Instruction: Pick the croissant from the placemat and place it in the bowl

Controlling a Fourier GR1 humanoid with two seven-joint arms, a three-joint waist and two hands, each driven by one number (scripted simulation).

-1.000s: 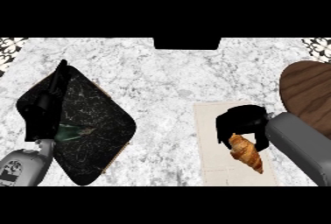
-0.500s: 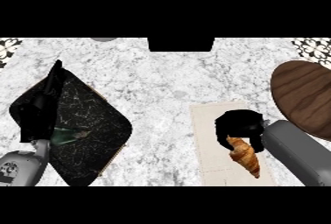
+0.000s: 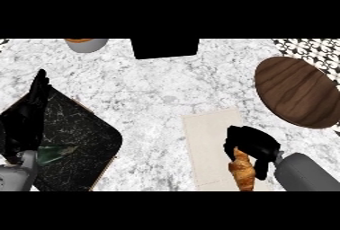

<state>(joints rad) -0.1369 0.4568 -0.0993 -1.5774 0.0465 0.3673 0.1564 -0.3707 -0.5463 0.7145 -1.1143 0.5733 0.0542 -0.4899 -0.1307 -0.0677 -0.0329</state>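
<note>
At the near right edge of the marble surface (image 3: 153, 103), the croissant (image 3: 243, 173) is gripped by the right hand (image 3: 256, 146), whose fingers are curled round its upper end, over the pale placemat (image 3: 216, 143). At the near left edge, the left hand (image 3: 26, 121) is held open with fingers straight, over a dark square board (image 3: 79, 152). Farther back, at the right edge, a brown wooden board (image 3: 299, 90) is seen. At the far edge, a black block (image 3: 164, 47) and a grey cup (image 3: 86, 44) are shown.
</note>
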